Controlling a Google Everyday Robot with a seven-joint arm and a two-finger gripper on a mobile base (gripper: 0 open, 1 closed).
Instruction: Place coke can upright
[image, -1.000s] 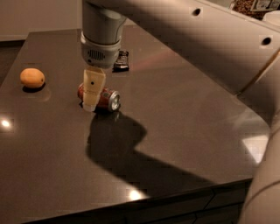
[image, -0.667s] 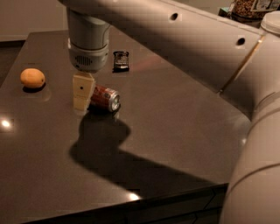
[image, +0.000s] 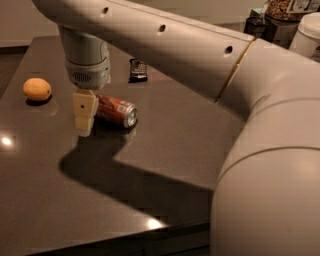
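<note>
The coke can (image: 116, 111) is red-orange with a silver end and lies on its side on the dark table (image: 180, 135), its silver end pointing to the right and towards me. My gripper (image: 83, 126) hangs from the arm just to the left of the can's far end, low over the table. It sits beside the can, not around it. The big cream arm crosses the whole upper right of the view.
An orange fruit (image: 37, 89) sits at the table's left. A small dark snack packet (image: 138, 70) lies behind the can. The table's front edge (image: 125, 232) runs along the bottom. A white bin (image: 309, 31) and a jar stand beyond the table, top right.
My gripper has moved left, from over the can's left end to beside it. The can still lies on its side in the same spot.
</note>
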